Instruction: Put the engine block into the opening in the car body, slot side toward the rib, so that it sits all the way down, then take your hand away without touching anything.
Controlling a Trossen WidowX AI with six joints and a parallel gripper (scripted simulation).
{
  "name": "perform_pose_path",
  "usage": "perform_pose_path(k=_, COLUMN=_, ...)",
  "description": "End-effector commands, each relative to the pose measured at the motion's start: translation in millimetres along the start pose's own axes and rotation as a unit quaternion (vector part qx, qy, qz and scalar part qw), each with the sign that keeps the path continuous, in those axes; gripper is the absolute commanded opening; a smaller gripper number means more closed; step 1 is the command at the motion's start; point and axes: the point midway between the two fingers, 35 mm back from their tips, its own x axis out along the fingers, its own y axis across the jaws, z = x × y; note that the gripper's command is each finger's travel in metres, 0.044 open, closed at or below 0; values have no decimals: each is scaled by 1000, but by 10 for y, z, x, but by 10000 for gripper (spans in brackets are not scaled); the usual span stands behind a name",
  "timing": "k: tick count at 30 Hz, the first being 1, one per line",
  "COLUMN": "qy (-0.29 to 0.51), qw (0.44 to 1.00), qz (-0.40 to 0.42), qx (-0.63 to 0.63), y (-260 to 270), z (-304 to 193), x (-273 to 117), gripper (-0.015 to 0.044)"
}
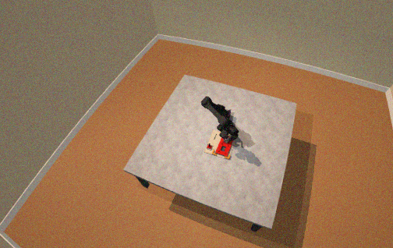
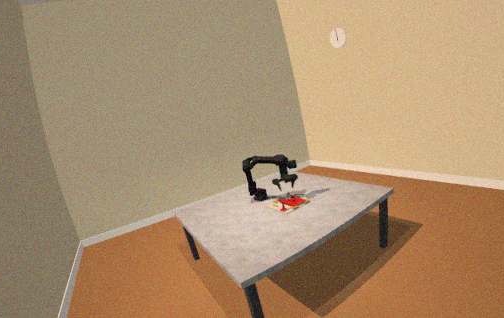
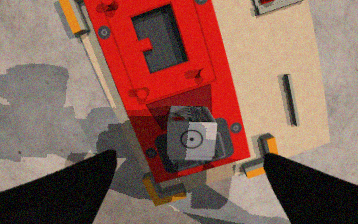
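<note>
The red car body point(image 1: 220, 152) point(image 2: 291, 201) point(image 3: 200, 40) lies on a beige board. Its rectangular opening point(image 3: 166, 42) shows dark and empty in the wrist view, with a small red rib point(image 3: 145, 44) on its left side. The grey engine block point(image 3: 191, 139) stands apart from that opening, over the near end of the red body, on or in a dark grey rounded part point(image 3: 226, 141). A circle with a dot marks its top. How it is seated underneath is hidden. My gripper point(image 2: 287, 189) point(image 3: 191, 159) is open and empty above the block, one finger on each side, with gaps to both.
The beige board point(image 1: 213, 139) point(image 3: 260, 65) has a narrow dark slot point(image 3: 291, 100) and a framed recess at its upper edge. Orange corner brackets point(image 3: 73, 18) point(image 3: 165, 195) point(image 3: 268, 144) stand around the red body. Small red posts point(image 3: 195, 74) rise from it. The table point(image 1: 171, 156) point(image 2: 230, 240) carries everything.
</note>
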Motion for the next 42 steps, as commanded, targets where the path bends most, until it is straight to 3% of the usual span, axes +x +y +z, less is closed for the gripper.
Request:
perform_pose_path(k=1, qy=1, qw=1000, qz=-2, qx=-1, y=-15, z=5, x=75, gripper=440)
perform_pose_path(k=37, qy=0, qw=1000, qz=-2, qx=-1, y=-20, z=6, x=614, gripper=440)
perform_pose_path(k=42, qy=0, qw=1000, qz=-2, qx=-1, y=-20, z=6, x=614, gripper=309)
